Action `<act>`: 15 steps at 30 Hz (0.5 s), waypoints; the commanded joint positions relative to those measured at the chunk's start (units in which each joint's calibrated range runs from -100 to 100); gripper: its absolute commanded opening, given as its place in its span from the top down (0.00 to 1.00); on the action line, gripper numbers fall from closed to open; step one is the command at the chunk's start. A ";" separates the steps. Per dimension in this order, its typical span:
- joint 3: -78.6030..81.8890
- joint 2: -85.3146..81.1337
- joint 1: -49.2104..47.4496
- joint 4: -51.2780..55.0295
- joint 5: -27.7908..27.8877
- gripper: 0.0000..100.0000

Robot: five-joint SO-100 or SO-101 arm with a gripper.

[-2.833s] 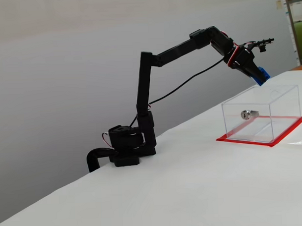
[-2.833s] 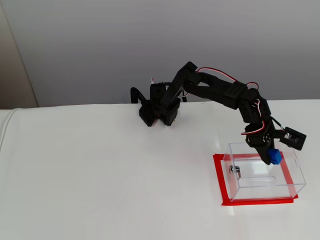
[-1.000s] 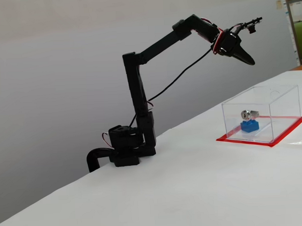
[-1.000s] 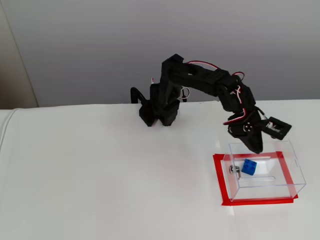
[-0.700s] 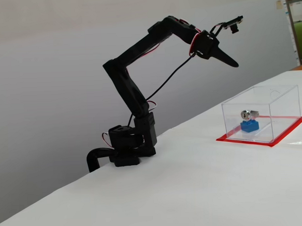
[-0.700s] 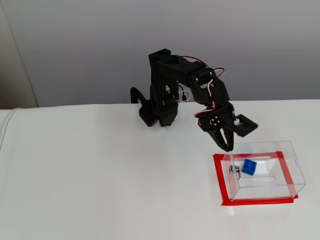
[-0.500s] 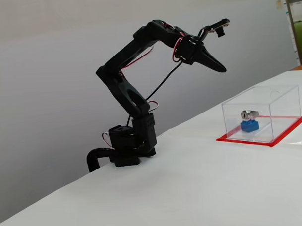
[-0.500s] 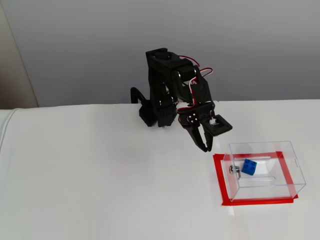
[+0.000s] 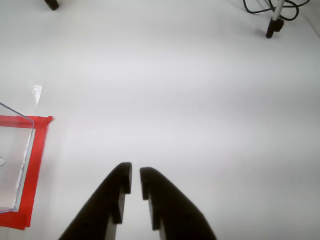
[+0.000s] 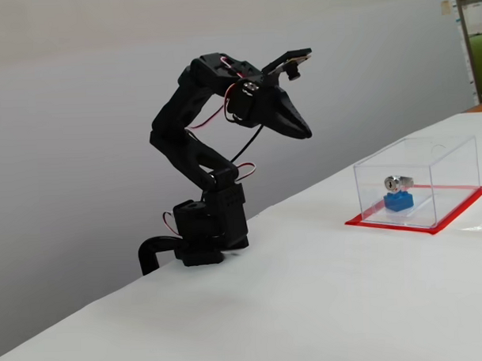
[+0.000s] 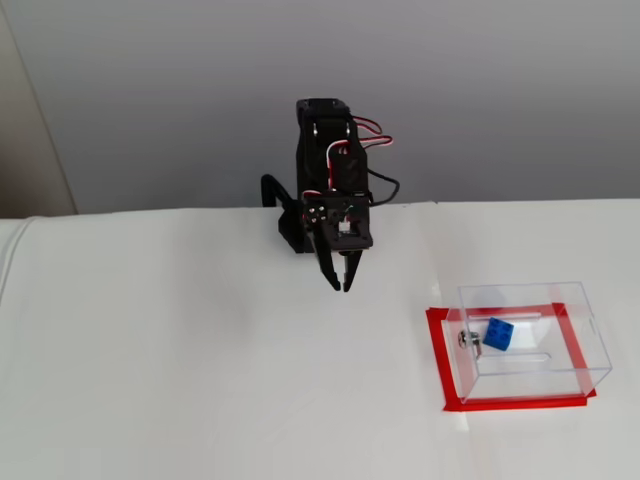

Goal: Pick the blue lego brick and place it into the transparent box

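Note:
The blue lego brick (image 10: 398,200) lies inside the transparent box (image 10: 450,161), next to the silver lock fitting (image 10: 395,182); it also shows in the other fixed view (image 11: 498,333). The box (image 11: 522,290) stands within its red tape outline. In the wrist view only a corner of the box (image 9: 11,150) and outline (image 9: 36,162) shows at the left edge, and the brick is out of view. My gripper (image 9: 136,172) is shut and empty, held above the table and well away from the box in both fixed views (image 10: 307,133) (image 11: 340,287).
The arm's base (image 10: 203,229) is clamped at the table's back edge. A stand leg with black cables (image 9: 274,22) is at the wrist view's top right, and a dark foot (image 9: 51,5) at its top left. The table is white.

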 commanded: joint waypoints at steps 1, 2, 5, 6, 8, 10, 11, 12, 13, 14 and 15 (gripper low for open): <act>8.75 -8.42 0.95 -0.81 -1.02 0.98; 11.73 -10.88 0.95 -0.81 -1.49 0.98; 20.41 -17.67 1.02 -1.59 -2.95 0.98; 24.12 -20.47 1.02 -2.64 -3.63 0.98; 30.00 -25.31 1.02 -4.81 -4.83 0.98; 35.69 -30.40 1.02 -7.16 -5.67 0.98; 38.41 -32.77 1.09 -8.21 -5.82 0.98; 40.30 -34.39 1.17 -8.55 -5.82 0.98; 42.20 -35.91 1.24 -8.64 -5.82 0.98; 44.37 -37.44 1.69 -8.47 -5.82 0.98; 46.45 -38.71 2.13 -8.21 -5.82 0.98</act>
